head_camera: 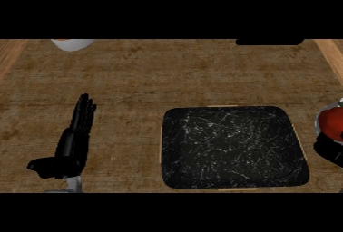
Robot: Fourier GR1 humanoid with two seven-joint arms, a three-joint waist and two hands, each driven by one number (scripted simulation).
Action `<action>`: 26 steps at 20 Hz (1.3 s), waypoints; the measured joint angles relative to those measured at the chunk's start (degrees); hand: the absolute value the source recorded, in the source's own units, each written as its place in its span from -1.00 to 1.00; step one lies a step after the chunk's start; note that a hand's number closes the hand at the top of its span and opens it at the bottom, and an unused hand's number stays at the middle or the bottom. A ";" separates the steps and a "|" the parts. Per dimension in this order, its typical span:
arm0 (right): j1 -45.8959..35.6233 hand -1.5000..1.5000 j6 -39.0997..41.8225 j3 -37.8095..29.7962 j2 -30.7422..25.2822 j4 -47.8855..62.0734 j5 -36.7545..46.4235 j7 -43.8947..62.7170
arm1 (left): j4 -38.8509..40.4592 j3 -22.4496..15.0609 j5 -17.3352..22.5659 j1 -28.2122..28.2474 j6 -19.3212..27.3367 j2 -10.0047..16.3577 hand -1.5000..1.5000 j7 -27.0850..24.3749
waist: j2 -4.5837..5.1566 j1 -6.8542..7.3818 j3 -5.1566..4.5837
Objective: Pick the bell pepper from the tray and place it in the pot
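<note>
Brown wood-grain bench (147, 77) stretching across the whole view, white rounded vessel (71, 44) sitting cut off at its far left edge, flat black object (269, 41) lying cut off far right, paler wood strips (331, 52) running along both sides.

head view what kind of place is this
Probably a kitchen counter: a wooden worktop, a black speckled tray lying flat on it, and a metal pot cut off by the right edge.
</note>
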 measured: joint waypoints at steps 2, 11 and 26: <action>1.79 1.00 -1.23 -4.39 -1.53 -0.08 -2.96 -2.21 | -0.41 -0.70 -0.69 0.41 0.44 -0.57 0.00 0.05 | 0.00 -0.02 0.01; 6.02 1.00 -5.96 -23.00 -8.33 10.56 -18.76 -15.95 | -1.63 -0.26 -0.81 -0.47 0.28 -0.39 0.00 2.36 | 0.02 0.05 0.02; 8.32 -1.00 -7.39 -34.19 -10.77 35.57 -29.36 -25.31 | -0.45 0.44 -0.87 -1.02 -0.30 -0.59 0.00 1.42 | -0.40 0.17 -1.04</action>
